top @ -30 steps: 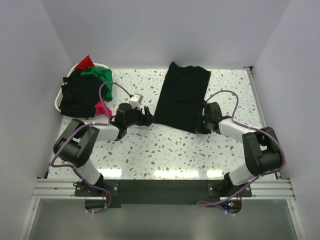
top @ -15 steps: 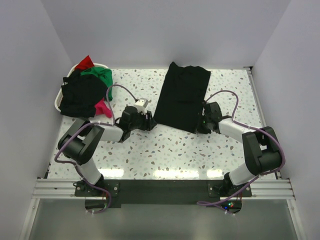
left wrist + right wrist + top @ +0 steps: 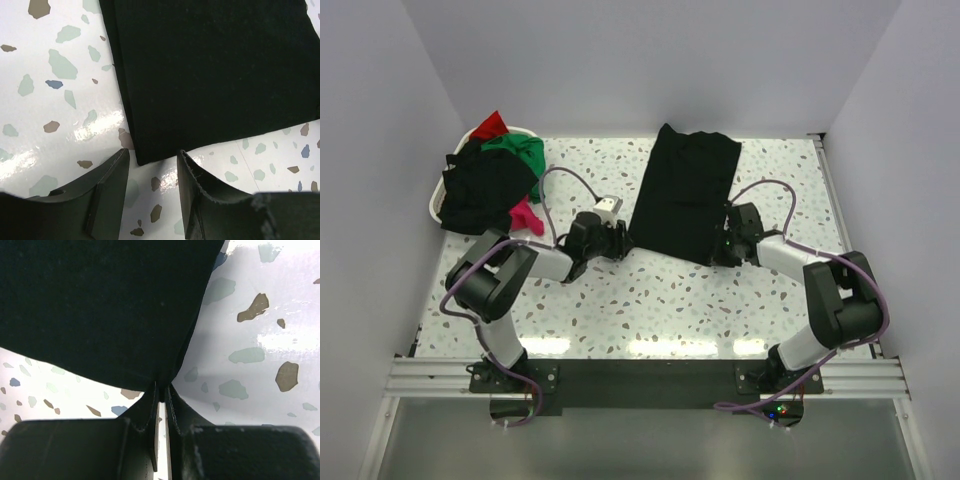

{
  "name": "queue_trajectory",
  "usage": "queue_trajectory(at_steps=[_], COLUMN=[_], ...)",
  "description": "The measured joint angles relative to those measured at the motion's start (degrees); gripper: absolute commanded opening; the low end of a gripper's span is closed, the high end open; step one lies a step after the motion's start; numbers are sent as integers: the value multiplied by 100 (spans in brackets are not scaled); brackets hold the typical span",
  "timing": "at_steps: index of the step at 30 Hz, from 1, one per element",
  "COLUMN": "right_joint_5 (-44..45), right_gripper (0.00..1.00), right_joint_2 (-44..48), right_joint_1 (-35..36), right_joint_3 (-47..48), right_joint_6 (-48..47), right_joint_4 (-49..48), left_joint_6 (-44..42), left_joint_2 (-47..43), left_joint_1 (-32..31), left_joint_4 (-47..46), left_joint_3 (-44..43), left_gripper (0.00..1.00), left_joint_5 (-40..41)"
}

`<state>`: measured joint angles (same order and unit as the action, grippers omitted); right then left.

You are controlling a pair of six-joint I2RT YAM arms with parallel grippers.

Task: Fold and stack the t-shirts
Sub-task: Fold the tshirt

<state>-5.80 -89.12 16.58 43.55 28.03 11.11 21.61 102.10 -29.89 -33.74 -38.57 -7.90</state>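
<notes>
A black t-shirt (image 3: 682, 195), folded into a long strip, lies on the speckled table, running from the back towards the near left. My left gripper (image 3: 623, 240) sits at its near-left corner. In the left wrist view the corner of the shirt (image 3: 210, 65) lies between the fingertips of the left gripper (image 3: 152, 155), which is open. My right gripper (image 3: 720, 250) is at the near-right corner. The right wrist view shows the right gripper (image 3: 162, 387) shut on that corner of the black shirt (image 3: 100, 305), with the cloth bunched at the tips.
A white basket (image 3: 435, 205) stands at the back left, heaped with more t-shirts: black (image 3: 480, 190), green (image 3: 520, 150), red (image 3: 490, 125) and pink (image 3: 525, 217) ones spill over its rim. White walls enclose the table on three sides.
My left gripper slid right up to the shirt's near-left corner while its jaws narrowed. My right gripper finished closing on the near-right corner and stayed in place.
</notes>
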Motion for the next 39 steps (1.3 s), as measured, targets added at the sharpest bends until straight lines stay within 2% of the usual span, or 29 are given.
queue_trajectory(at_steps=[4,6,11,13,23,32,39], right_joint_5=[-2,-4,-2,2,31,39,61], right_gripper=[1,0,0,0,0,0,0], right_joint_2=[-20,-20,-20,-20,304,1587,2809], right_joint_1=[0,0,0,0,0,31,212], right_joint_3=[24,24,26,26,-42,-448,-772], right_joint_6=[-2,-2,-2,-2,2,42,114], right_joint_4=[0,0,2,7,251,647,1215], left_joint_6=[-17,-20,-28,-37,-31,-11,96], left_joint_2=[142,199,308,313,81,-761,-2002], left_joint_1=[-31,-39,-52,-57,-179,-625,-1176], left_joint_4=[-129,-181,-223,-214,-103,269,682], left_joint_3=[-92,-118,-164,-170,17,472,968], left_gripper=[43,36,6,0,0,0,0], left_joint_5=[0,2,33,48,122,420,879])
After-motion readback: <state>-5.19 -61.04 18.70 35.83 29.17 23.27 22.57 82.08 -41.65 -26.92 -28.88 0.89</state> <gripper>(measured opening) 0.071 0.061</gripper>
